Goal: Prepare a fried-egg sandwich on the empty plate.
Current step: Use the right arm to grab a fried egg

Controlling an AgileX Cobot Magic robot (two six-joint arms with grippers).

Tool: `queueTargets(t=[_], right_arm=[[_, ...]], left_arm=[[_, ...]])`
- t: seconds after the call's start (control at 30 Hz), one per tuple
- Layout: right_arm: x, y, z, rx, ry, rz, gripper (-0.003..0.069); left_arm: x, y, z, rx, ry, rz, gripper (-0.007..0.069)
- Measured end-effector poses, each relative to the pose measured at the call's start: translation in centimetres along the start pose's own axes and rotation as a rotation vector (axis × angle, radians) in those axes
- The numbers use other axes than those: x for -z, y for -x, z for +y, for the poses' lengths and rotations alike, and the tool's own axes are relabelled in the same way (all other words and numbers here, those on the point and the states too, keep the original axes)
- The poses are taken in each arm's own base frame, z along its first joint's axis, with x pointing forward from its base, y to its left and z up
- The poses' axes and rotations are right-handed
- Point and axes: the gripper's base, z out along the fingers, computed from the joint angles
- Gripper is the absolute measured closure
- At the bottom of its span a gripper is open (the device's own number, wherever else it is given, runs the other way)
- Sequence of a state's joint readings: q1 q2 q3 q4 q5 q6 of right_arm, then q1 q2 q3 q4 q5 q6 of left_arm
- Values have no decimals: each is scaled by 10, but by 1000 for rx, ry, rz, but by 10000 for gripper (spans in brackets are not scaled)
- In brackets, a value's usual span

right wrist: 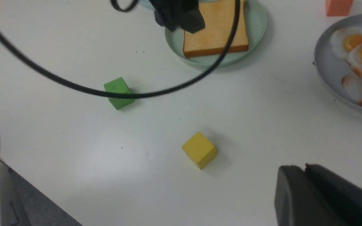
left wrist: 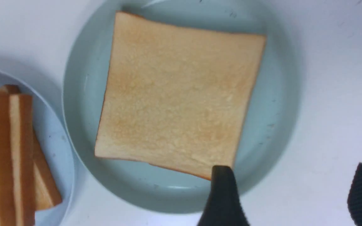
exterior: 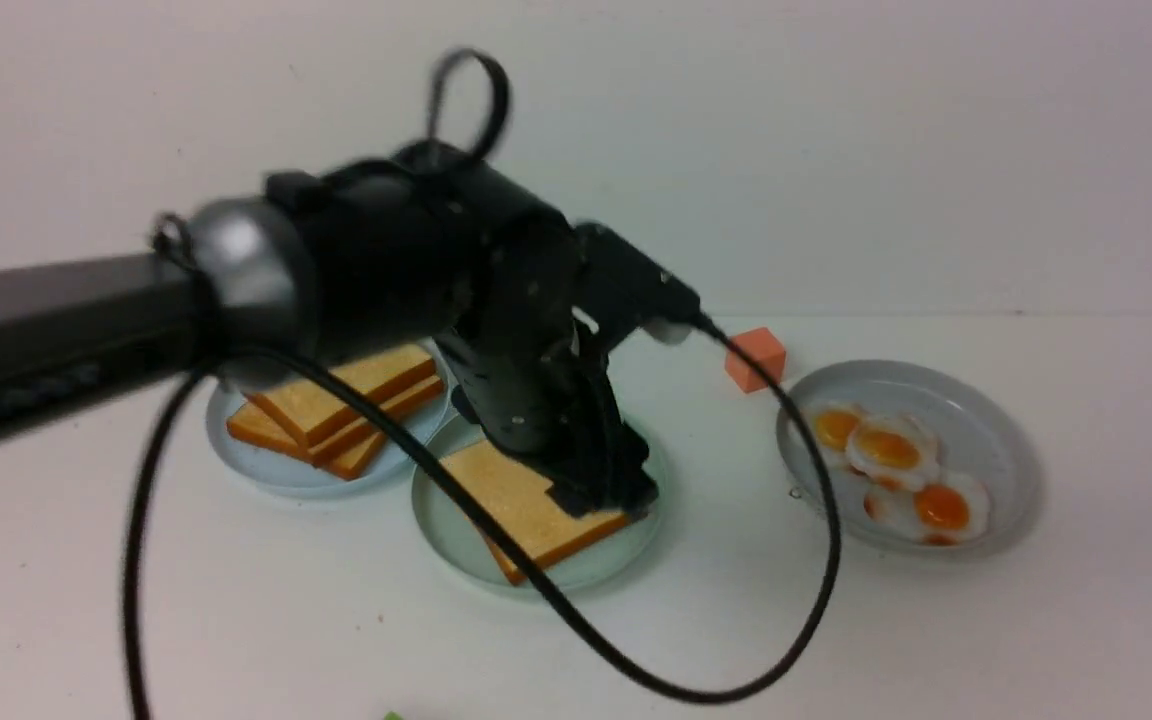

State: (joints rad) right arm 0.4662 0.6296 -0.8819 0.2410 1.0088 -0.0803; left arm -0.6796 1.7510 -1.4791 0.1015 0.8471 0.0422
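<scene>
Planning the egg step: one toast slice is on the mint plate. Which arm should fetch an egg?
Right, probably: the eggs lie on the robot's right side, while the left pincer hangs open over the toast.

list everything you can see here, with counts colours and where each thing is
mint-green plate: one, pale green, middle of the table
toast slice: one, golden brown, flat on the mint-green plate
light blue plate: one, left of the green one
toast stack: looks like three slices, golden with darker crusts, on the light blue plate
grey plate: one, on the right
fried eggs: three, white with orange yolks, on the grey plate
orange cube: one, behind, between the green and grey plates
green cube: one, near side
yellow cube: one, near side
table: white
cable: black, looping over the table
left arm: black, over the toast slice, jaws open
right arm: black, only its tip shows, jaws shut
</scene>
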Motion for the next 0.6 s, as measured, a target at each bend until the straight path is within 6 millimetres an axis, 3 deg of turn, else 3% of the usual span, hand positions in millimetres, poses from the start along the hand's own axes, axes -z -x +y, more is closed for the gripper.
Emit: queueTargets(t=[0.13,0.17,0.2,0.23,0.33,0.37,0.43,0.47,0.53,0.6], right_arm=[[-38,14,-11,-2,-48,89,584],[-43,15,-13,-3,-53,101,584],[-65,21,-20,15,-93,149,580],[-76,25,-24,24,-111,168,580],[-118,35,-39,36,-166,274,577],[-119,38,-41,38,-173,269,577],[-151,52,-60,30,-219,338,575],[-150,54,-59,34,-221,332,575],[-179,67,-83,62,-265,379,573],[-196,74,-98,85,-279,405,568]], left_arm=[[101,-4,5,140,-15,-187,417],[107,-5,5,145,-16,-196,432],[147,-15,7,172,-16,-281,552],[169,-25,8,181,-15,-333,607],[211,-61,7,197,-19,-425,638],[217,-66,7,199,-19,-442,638],[227,-103,3,212,-31,-476,638],[230,-108,2,213,-32,-490,638],[226,-147,-3,220,-40,-529,638],[216,-172,-7,230,-47,-569,638]])
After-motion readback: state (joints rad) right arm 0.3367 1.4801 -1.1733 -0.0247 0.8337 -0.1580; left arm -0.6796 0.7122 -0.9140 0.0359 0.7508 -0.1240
